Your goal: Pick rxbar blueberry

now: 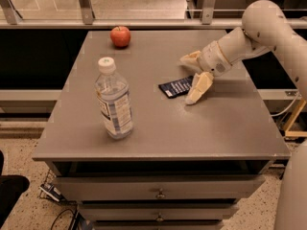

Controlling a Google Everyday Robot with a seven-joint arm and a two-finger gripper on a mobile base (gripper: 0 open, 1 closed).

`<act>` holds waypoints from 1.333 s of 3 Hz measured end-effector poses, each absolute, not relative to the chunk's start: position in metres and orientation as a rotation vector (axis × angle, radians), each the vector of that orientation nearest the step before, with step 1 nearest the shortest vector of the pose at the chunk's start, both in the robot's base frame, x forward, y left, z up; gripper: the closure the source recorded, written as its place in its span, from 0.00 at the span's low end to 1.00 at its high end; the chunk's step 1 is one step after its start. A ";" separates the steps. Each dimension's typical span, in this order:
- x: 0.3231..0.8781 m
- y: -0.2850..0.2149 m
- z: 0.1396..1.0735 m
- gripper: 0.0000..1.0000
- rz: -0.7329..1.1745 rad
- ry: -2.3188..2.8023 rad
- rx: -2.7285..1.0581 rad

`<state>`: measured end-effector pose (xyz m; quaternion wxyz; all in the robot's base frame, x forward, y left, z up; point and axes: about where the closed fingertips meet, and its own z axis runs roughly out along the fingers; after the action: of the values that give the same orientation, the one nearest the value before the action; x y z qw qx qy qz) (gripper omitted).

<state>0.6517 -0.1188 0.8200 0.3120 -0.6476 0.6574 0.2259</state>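
End effector (pixel 194 74) (2 fingers spread) hovers just beside the rxbar blueberry (pixel 175 87).

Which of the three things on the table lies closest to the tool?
The rxbar blueberry, the flat dark-blue wrapper right beside the open tool on the table. The water bottle and apple sit well away from it.

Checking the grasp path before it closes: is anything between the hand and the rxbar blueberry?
Nothing visible does. The hand is open, right at the end of the rxbar blueberry nearest the arm. The water bottle and the apple stand well clear of both.
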 end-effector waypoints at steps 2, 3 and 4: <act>0.650 -0.119 0.818 0.43 0.609 1.732 -1.713; 0.650 -0.119 0.822 0.64 0.609 1.732 -1.713; 0.650 -0.119 0.825 0.89 0.609 1.731 -1.713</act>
<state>0.6496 -0.1187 0.8253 0.3103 -0.6485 0.6556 0.2307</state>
